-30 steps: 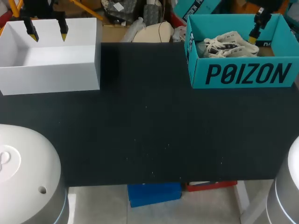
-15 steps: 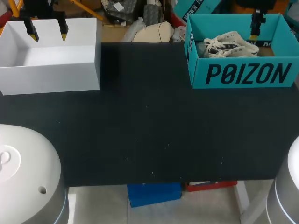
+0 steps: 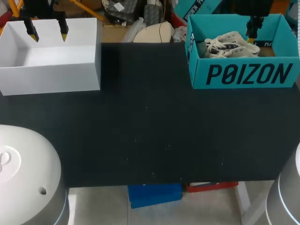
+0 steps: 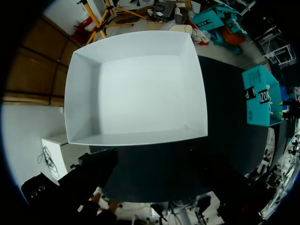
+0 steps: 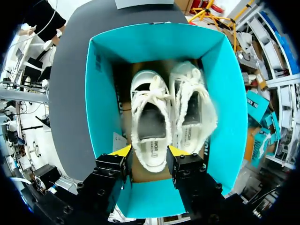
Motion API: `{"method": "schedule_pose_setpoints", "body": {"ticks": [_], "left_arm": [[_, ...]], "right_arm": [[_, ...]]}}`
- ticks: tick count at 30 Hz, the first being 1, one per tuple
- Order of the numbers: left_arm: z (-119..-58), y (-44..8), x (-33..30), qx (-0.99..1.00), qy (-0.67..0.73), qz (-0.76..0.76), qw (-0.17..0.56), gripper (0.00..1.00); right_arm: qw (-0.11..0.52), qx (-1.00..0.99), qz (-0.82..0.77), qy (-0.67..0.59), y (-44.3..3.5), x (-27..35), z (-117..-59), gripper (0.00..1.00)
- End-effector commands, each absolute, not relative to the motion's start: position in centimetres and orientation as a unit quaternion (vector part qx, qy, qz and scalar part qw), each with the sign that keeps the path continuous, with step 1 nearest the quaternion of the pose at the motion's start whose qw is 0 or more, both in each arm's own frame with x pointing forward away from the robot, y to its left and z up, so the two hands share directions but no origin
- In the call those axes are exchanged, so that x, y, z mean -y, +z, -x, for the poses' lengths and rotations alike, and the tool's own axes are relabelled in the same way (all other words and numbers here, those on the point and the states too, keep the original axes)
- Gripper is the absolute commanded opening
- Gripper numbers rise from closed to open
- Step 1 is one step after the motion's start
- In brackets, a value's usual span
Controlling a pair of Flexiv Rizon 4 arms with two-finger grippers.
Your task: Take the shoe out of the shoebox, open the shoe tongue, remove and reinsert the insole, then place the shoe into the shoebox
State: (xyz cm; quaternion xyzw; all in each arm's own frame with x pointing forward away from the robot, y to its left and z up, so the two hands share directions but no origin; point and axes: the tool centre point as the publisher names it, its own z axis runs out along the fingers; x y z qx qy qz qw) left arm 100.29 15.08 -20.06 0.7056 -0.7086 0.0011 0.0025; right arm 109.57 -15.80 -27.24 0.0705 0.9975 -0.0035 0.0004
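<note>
Shoes (image 5: 150, 126) were seen inside the teal shoebox (image 5: 101, 108) on the counter (image 3: 150, 131) — none lifted yet; the right end effector (image 5: 150, 151) was held part open above one heel, gripping nothing; the left end effector (image 3: 47, 29) was spread, empty; every step — removal, tongue, insole, return — was judged outstanding.

Right end effector (image 5: 150, 151): black blocky mounts, screw holes, yellow tips; left end effector (image 3: 47, 33) same black-yellow; left arm housing (image 3: 23, 173) glossy white dome, small hole

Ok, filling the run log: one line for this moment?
right gripper: part open, over one shoe in teal shoebox | left gripper: open, above white box | shoe: not yet grasped
</note>
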Motion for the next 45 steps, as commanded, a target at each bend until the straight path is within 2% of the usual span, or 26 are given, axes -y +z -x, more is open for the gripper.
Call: {"method": "schedule_pose_setpoints", "body": {"ticks": [1,16,19,26,45], "left_arm": [[-100.2,-20.0,-15.0,0.708,-0.001,-0.707,0.002,1.00],[-100.2,-20.0,-15.0,0.708,-0.001,-0.707,0.002,1.00],[-100.2,-20.0,-15.0,0.708,-0.001,-0.707,0.002,1.00],[-100.2,-20.0,-15.0,0.708,-0.001,-0.707,0.002,1.00],[-100.2,-20.0,-15.0,0.708,-0.001,-0.707,0.002,1.00]], "right_arm": [[-0.003,-0.998,-0.056,-0.007,-29.1,15.7,-110.8,0.39],[-0.003,-1.000,-0.023,-0.007,-33.4,15.4,-112.4,0.34],[0.001,-1.000,-0.022,-0.003,-33.7,15.6,-112.7,0.28],[0.000,-1.000,-0.012,-0.003,-34.6,15.8,-113.1,0.22],[-0.010,-1.000,0.011,0.025,-39.5,14.3,-113.3,0.24]]}}
